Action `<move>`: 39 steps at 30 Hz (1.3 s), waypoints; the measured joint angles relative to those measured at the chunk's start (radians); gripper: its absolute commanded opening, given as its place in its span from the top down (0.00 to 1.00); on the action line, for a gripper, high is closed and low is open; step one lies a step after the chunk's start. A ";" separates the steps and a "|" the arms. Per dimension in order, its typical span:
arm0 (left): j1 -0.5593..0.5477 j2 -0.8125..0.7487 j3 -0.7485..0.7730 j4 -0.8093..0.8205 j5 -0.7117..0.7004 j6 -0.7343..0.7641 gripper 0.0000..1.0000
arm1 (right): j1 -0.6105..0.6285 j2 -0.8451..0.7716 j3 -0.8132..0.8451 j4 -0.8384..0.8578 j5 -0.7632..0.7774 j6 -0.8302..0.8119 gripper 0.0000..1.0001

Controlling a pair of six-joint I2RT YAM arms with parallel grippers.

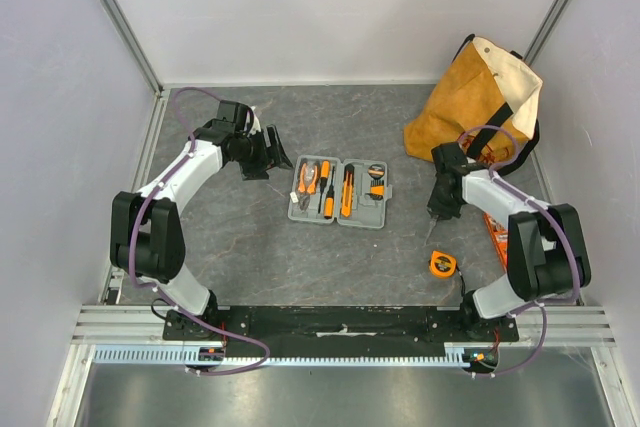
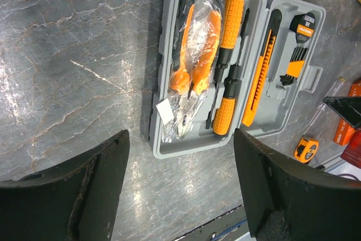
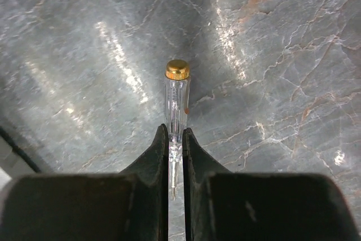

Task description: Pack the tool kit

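The tool kit (image 1: 340,192) lies open at the table's middle, a flat grey case. In the left wrist view the case (image 2: 169,134) holds bagged pliers (image 2: 194,55), orange-and-black screwdrivers (image 2: 228,66), a knife (image 2: 260,77) and hex keys (image 2: 293,66). My left gripper (image 1: 265,159) is open and empty just left of the case; its jaws (image 2: 180,145) stand wide apart beside the case's back left corner. My right gripper (image 1: 437,212) is right of the case, shut on a clear tester screwdriver (image 3: 176,103) with a gold cap, which points away from the fingers (image 3: 158,156). An orange tape measure (image 1: 442,264) lies on the table near the right arm.
A tan canvas bag with black straps (image 1: 480,97) stands at the back right. An orange box (image 1: 497,237) lies by the right arm. White walls with metal frame rails close in the table on three sides. The tape measure also shows in the left wrist view (image 2: 306,149).
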 measured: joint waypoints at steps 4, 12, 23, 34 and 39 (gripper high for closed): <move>0.000 0.000 0.000 0.002 0.000 0.000 0.21 | 0.052 -0.061 0.023 -0.027 0.061 0.005 0.98; 0.000 0.000 -0.005 0.016 0.003 0.000 0.21 | 0.157 -0.148 0.152 -0.040 0.117 0.011 0.98; 0.000 0.000 -0.016 0.017 0.016 0.000 0.21 | 0.369 -0.001 0.260 0.107 0.026 0.007 0.99; 0.001 0.000 -0.016 0.018 0.034 0.000 0.22 | 0.399 0.251 0.385 0.209 0.016 -0.020 1.00; 0.001 0.006 -0.016 0.017 0.036 0.000 0.22 | 0.402 0.304 0.419 0.229 0.019 -0.024 1.00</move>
